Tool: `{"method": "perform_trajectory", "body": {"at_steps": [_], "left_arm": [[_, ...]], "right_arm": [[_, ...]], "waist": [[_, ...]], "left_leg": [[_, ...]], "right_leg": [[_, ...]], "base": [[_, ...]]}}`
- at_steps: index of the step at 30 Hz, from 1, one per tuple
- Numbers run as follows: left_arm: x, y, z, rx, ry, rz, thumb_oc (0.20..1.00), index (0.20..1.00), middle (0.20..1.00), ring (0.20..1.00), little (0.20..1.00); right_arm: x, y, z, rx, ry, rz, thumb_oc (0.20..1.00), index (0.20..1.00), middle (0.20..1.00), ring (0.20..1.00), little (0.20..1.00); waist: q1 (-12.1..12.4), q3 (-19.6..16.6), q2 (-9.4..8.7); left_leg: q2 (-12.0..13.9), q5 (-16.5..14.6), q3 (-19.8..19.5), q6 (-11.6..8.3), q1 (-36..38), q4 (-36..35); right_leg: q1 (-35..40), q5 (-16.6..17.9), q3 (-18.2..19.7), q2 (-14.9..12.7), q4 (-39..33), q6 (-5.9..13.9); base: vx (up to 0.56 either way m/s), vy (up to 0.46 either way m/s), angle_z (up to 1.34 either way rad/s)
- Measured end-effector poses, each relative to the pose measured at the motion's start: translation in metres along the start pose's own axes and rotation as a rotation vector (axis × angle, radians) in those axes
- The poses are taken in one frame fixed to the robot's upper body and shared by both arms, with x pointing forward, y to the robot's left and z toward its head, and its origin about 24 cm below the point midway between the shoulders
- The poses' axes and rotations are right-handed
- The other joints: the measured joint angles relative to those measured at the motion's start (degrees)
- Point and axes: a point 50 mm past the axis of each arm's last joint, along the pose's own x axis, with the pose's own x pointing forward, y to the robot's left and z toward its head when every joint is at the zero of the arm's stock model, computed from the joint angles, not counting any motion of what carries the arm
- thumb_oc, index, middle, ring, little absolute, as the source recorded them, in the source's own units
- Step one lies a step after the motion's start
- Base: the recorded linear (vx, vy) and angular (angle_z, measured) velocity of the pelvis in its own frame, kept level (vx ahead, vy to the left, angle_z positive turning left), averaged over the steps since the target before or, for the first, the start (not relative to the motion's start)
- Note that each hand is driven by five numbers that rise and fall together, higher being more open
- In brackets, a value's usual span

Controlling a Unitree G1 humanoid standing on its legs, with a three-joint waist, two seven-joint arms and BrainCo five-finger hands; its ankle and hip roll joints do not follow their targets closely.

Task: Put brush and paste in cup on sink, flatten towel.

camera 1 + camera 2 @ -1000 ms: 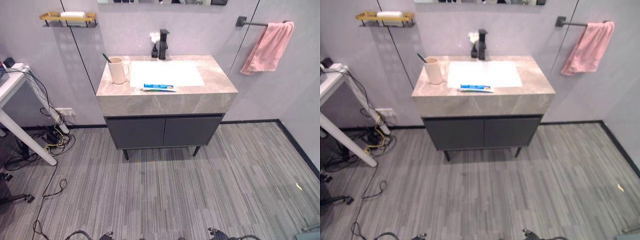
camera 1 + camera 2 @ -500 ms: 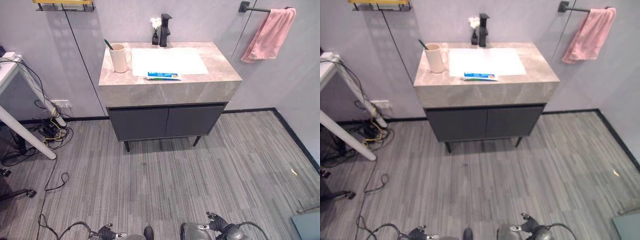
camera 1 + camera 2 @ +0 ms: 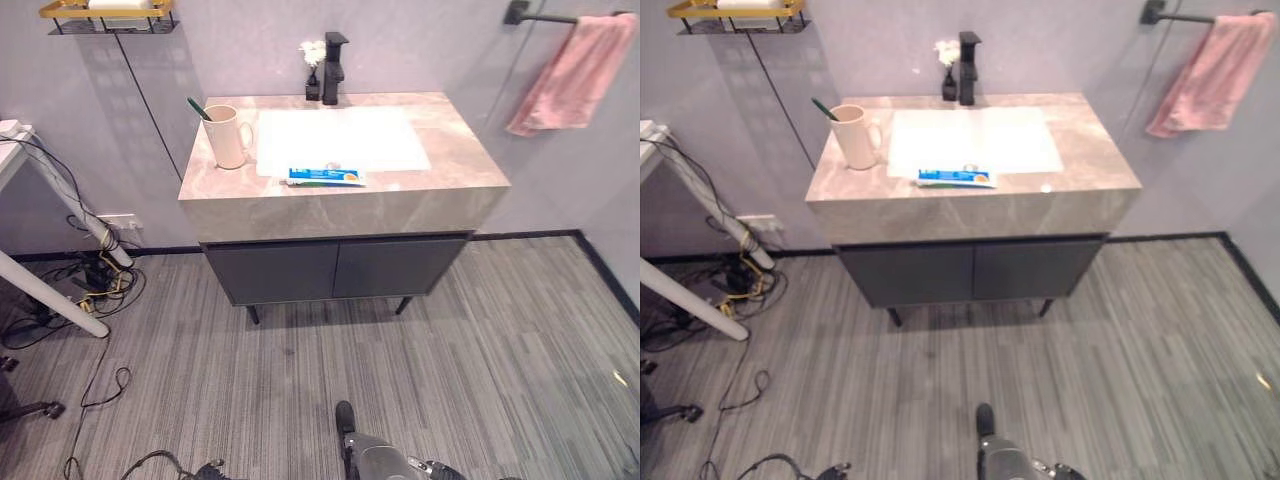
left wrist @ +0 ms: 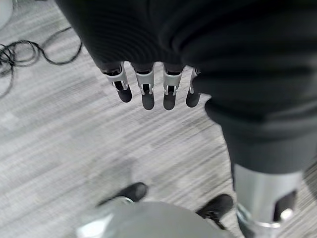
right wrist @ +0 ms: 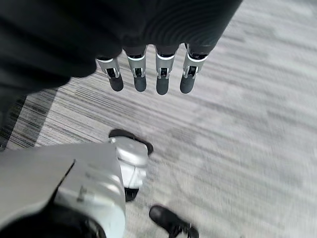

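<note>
Left hand (image 4: pixel 148 84): I am hanging it low over the grey striped floor (image 4: pixel 59 129), my fingers pointing down, relaxed and loosely spread, holding nothing.
Right hand (image 5: pixel 148 74): I am letting it hang above the floor too, my fingers in a row, slack and apart, with nothing between them.
Cup (image 3: pixel 229 136): it is standing upright on the left part of the sink counter (image 3: pixel 300 200), handle turned toward the basin.
Brush (image 3: pixel 198 108): its dark green handle is sticking out of the cup, leaning toward the wall shelf side; the head is hidden inside.
Paste (image 3: pixel 325 177): the blue and white tube is lying flat on the counter at the front edge of the white basin (image 3: pixel 340 138), well apart from the cup and from both my hands.
Towel (image 3: pixel 575 75): the pink cloth is hanging bunched and crooked from a dark bar (image 3: pixel 540 14) on the wall to the right of the counter.
Tap (image 3: pixel 335 68): the black tap is standing at the back of the basin, with a small vase of white flowers (image 3: pixel 314 62) just beside it.
Cabinet (image 3: pixel 335 268): two dark doors are sitting closed under the counter.
Shelf (image 3: pixel 105 13): a gold wall rack is hanging up at the left, carrying something pale.
</note>
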Motion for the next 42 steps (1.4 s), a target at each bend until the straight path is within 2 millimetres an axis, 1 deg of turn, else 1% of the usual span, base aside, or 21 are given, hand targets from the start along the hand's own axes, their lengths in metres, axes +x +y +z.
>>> {"method": "perform_trajectory", "body": {"at_steps": [6,8,9,10,12,13,14,16,18,21,23,24,25,26,29,31,35,37,39,40,42], "left_arm": [[0.001,0.011,0.011,-0.001,-0.025,0.027,1.0,1.0,1.0,1.0,1.0],[0.001,0.013,0.013,-0.017,-0.028,0.034,1.0,1.0,1.0,1.0,1.0],[0.001,0.014,0.012,-0.021,-0.023,0.036,1.0,1.0,1.0,1.0,1.0],[0.001,0.014,0.011,-0.02,-0.018,0.036,1.0,1.0,1.0,1.0,1.0],[0.002,0.024,0.025,-0.03,-0.059,0.069,1.0,1.0,1.0,1.0,1.0],[0.002,0.033,0.032,-0.026,-0.081,0.092,1.0,1.0,1.0,1.0,1.0],[0.001,0.043,0.041,-0.023,-0.118,0.133,1.0,1.0,1.0,1.0,1.0],[0.0,0.046,0.053,-0.025,-0.162,0.159,1.0,1.0,1.0,1.0,1.0],[0.0,0.044,0.053,-0.027,-0.165,0.166,1.0,1.0,1.0,1.0,1.0],[0.001,0.032,0.03,-0.045,-0.105,0.147,1.0,1.0,1.0,1.0,1.0],[-0.003,0.019,-0.016,-0.073,0.011,0.125,1.0,1.0,1.0,1.0,1.0],[-0.006,0.015,-0.033,-0.077,0.061,0.118,1.0,1.0,1.0,1.0,1.0],[-0.007,0.018,-0.035,-0.068,0.064,0.126,1.0,1.0,1.0,1.0,1.0],[-0.004,0.024,-0.015,-0.029,0.003,0.138,1.0,1.0,1.0,1.0,1.0],[0.0,0.024,0.016,0.003,-0.064,0.124,1.0,1.0,1.0,1.0,1.0],[0.0,0.021,0.009,0.009,-0.054,0.117,1.0,1.0,1.0,1.0,1.0],[-0.003,0.026,-0.001,0.013,-0.057,0.14,1.0,1.0,1.0,1.0,1.0],[-0.003,0.025,-0.002,0.014,-0.05,0.139,1.0,1.0,1.0,1.0,1.0],[-0.001,0.018,0.002,-0.01,-0.025,0.123,1.0,1.0,1.0,1.0,1.0],[-0.002,0.018,-0.008,-0.029,-0.008,0.129,1.0,1.0,1.0,1.0,1.0],[-0.004,0.02,-0.017,-0.038,0.004,0.139,1.0,1.0,1.0,1.0,1.0]], "right_arm": [[0.001,-0.018,0.019,-0.08,-0.051,-0.027,1.0,1.0,1.0,1.0,1.0],[0.001,-0.022,0.021,-0.081,-0.063,-0.034,1.0,1.0,1.0,1.0,1.0],[0.001,-0.022,0.02,-0.075,-0.061,-0.038,1.0,1.0,1.0,1.0,1.0],[0.0,-0.023,0.019,-0.071,-0.056,-0.042,1.0,1.0,1.0,1.0,1.0],[0.0,-0.026,0.022,-0.091,-0.075,-0.056,1.0,1.0,1.0,1.0,1.0],[-0.001,-0.025,0.023,-0.095,-0.085,-0.062,1.0,1.0,1.0,1.0,1.0],[-0.002,-0.028,0.026,-0.078,-0.119,-0.082,1.0,1.0,1.0,1.0,1.0],[-0.006,-0.04,0.022,-0.075,-0.124,-0.132,1.0,1.0,1.0,1.0,1.0],[-0.006,-0.041,0.018,-0.077,-0.112,-0.148,1.0,1.0,1.0,1.0,1.0],[-0.002,-0.041,0.029,-0.16,-0.098,-0.13,1.0,1.0,1.0,1.0,1.0],[-0.003,-0.034,0.039,-0.209,-0.169,-0.11,1.0,1.0,1.0,1.0,1.0],[-0.005,-0.019,0.039,-0.211,-0.215,-0.074,1.0,1.0,1.0,1.0,1.0],[-0.005,0.0,0.031,-0.211,-0.207,-0.028,1.0,1.0,1.0,1.0,1.0],[-0.004,0.003,0.033,-0.222,-0.21,-0.018,1.0,1.0,1.0,1.0,1.0],[-0.003,-0.002,0.057,-0.29,-0.271,-0.029,1.0,1.0,1.0,1.0,1.0],[-0.005,0.0,0.077,-0.328,-0.352,-0.03,1.0,1.0,1.0,1.0,1.0],[-0.006,0.0,0.077,-0.336,-0.357,-0.03,1.0,1.0,1.0,1.0,1.0],[-0.005,0.001,0.072,-0.328,-0.346,-0.028,1.0,1.0,1.0,1.0,1.0],[-0.002,-0.005,0.072,-0.323,-0.319,-0.052,1.0,1.0,1.0,1.0,1.0],[-0.002,-0.001,0.065,-0.328,-0.298,-0.042,1.0,1.0,1.0,1.0,1.0],[-0.002,0.0,0.063,-0.344,-0.294,-0.038,1.0,1.0,1.0,1.0,1.0]], "waist": [[-0.2,-2.2,0.38],[-0.1,-1.8,-0.76],[0.4,-1.4,-1.58],[0.5,-0.6,-2.44],[0.3,1.1,-4.15],[0.4,2.2,-4.94],[0.2,3.5,-5.73],[0.6,5.6,-4.16],[2.3,6.4,-2.81],[7.1,8.5,0.33],[7.3,5.3,-0.46],[6.8,2.2,-1.28],[6.4,-0.8,-3.28],[6.0,-1.9,-4.8],[5.9,-1.6,-4.12],[6.4,-1.1,-3.51],[7.4,1.1,-3.41],[6.4,2.5,-3.25],[4.2,3.8,-1.7],[3.7,3.7,-2.72],[6.1,2.4,-4.29]], "left_leg": [[3.5,2.1,-5.1,-5.04,-0.8,5.1],[2.4,3.0,-5.0,-9.49,-7.1,18.7],[1.4,5.9,-5.0,-13.72,-11.8,28.6],[0.5,10.6,-5.3,-14.99,-16.5,37.1],[0.1,10.8,-2.9,-12.05,-24.9,46.9],[0.6,9.1,-0.6,-9.31,-27.3,45.3],[0.8,6.8,2.6,-5.87,-29.4,35.4],[0.3,7.0,5.1,-5.94,-31.3,18.7],[-0.1,11.4,8.1,-6.09,-32.6,-3.4],[2.0,15.6,1.2,-6.64,-33.4,-9.8],[0.1,17.6,2.1,-2.33,-32.0,-2.4],[-0.9,21.6,3.0,1.73,-27.3,-3.6],[-1.8,22.8,4.5,4.48,-23.9,-6.1],[-4.0,20.7,5.1,6.7,-22.9,-5.9],[-5.4,18.9,6.9,7.84,-22.4,-5.3],[-5.6,17.9,7.5,7.23,-21.2,-5.7],[-5.7,15.5,7.9,7.2,-18.2,-5.8],[-5.1,14.8,7.9,7.89,-17.6,-6.4],[-3.4,14.9,7.4,7.22,-16.9,-6.7],[-3.8,14.4,5.4,6.07,-15.0,-6.8],[-2.9,14.0,4.5,3.01,-14.1,-5.8]], "right_leg": [[3.3,-4.6,-2.3,3.1,-0.8,-2.33],[4.8,-5.2,-2.1,3.4,-1.4,-3.39],[5.7,-5.8,-1.7,3.2,-1.7,-4.38],[6.6,-6.2,-1.7,3.0,-1.9,-5.43],[6.7,-7.5,-1.8,2.4,-1.2,-7.51],[6.9,-8.0,-1.8,2.2,-1.3,-7.71],[7.6,-8.6,-1.3,1.8,-2.8,-7.91],[10.1,-8.4,-0.5,2.1,-4.9,-6.71],[13.1,-8.8,-0.2,2.2,-9.8,-5.69],[19.0,-10.6,6.6,5.2,-9.7,-5.01],[24.5,-13.9,10.6,3.8,-9.6,-3.66],[26.0,-16.4,11.1,3.2,-4.4,-0.47],[22.5,-19.6,10.7,2.0,5.3,2.95],[19.5,-21.2,10.5,-1.1,8.7,4.67],[13.7,-22.1,11.5,-4.6,12.0,6.35],[10.4,-21.2,12.1,-5.3,15.1,8.05],[2.4,-19.6,10.2,-4.5,25.1,9.8],[-0.2,-19.8,7.7,-4.1,19.8,8.01],[-2.1,-11.6,6.4,-5.0,0.9,9.63],[-2.2,-9.4,8.3,-6.4,4.7,8.57],[1.4,-9.6,7.5,-4.5,5.7,6.84]], "base": [[0.2,-0.173,0.17],[0.13,-0.189,0.05],[0.09,-0.184,-0.06],[0.13,-0.152,-0.05],[0.21,-0.069,0.08],[0.18,-0.03,0.14],[0.28,0.009,0.06],[0.32,0.057,-0.12],[0.48,0.092,-0.34],[0.42,0.119,-1.15],[0.43,0.304,-1.34],[0.5,0.515,-0.78],[0.33,0.408,-0.57],[0.21,0.329,-0.21],[0.11,0.142,-0.21],[0.08,0.108,-0.19],[0.1,0.083,-0.1],[0.2,-0.055,-0.24],[0.12,-0.156,0.18],[0.13,-0.327,0.81],[0.09,-0.378,0.48]]}}
